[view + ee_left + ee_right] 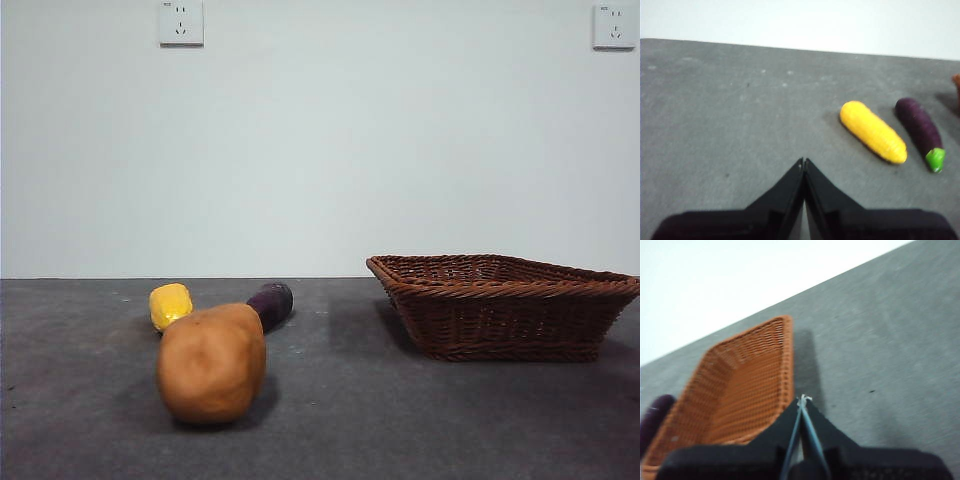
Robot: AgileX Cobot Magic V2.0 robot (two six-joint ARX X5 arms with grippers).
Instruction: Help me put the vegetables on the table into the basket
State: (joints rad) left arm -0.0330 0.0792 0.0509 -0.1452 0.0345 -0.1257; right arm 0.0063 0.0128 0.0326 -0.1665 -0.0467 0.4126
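- Three vegetables on the worktop [400, 420], none in the basket [500, 305]: potato [211, 362] in front, corn [873, 131] and eggplant [920, 129] side by side behind it.
- Left hand [804, 161] closed, empty; corn is the nearer of the two, off to one side ahead, its long axis running diagonally.
- Right hand [802, 399] closed, empty, beside the basket rim.
- My read: left arm takes the vegetables, right acts too.

Right tool [802, 401] (jaws together), empty basket [735, 385] just beside, grey table [890, 340]
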